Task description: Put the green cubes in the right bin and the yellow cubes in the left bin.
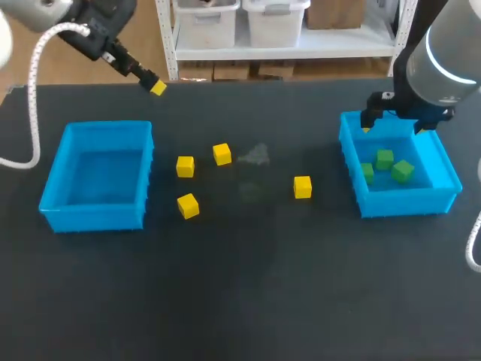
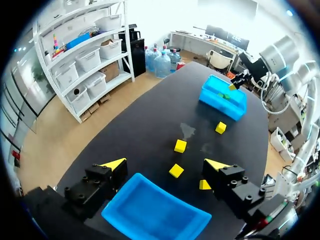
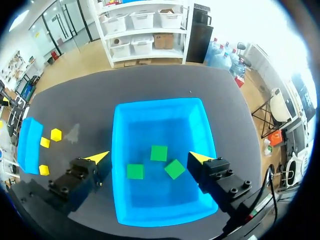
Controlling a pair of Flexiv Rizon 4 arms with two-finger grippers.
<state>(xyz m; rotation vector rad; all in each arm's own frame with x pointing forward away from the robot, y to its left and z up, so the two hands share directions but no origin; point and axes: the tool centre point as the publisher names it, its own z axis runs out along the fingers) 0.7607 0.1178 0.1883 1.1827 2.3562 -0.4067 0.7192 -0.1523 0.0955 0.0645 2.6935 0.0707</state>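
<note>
While all the cubes are small, plain, matte blocks, the four yellow cubes [image 1: 185,166] lie loose on the desk [image 1: 240,286]. Three are grouped between the left bin [image 1: 94,218] and the middle, and the fourth [image 1: 302,186] sits apart, nearer the right bin [image 1: 409,203]. The desk is dark and matte, with a pale smudge [image 1: 255,156] just beside one yellow cube. Both bins are bright blue, open-topped boxes. Three green cubes [image 3: 159,153] rest on the right bin's floor, near one another but not touching, one turned at an angle. The right end effector [image 3: 148,157] hangs above that bin, fingers spread, holding nothing. The left end effector [image 2: 165,164] is raised beyond the left bin, fingers also wide apart and holding nothing.
</note>
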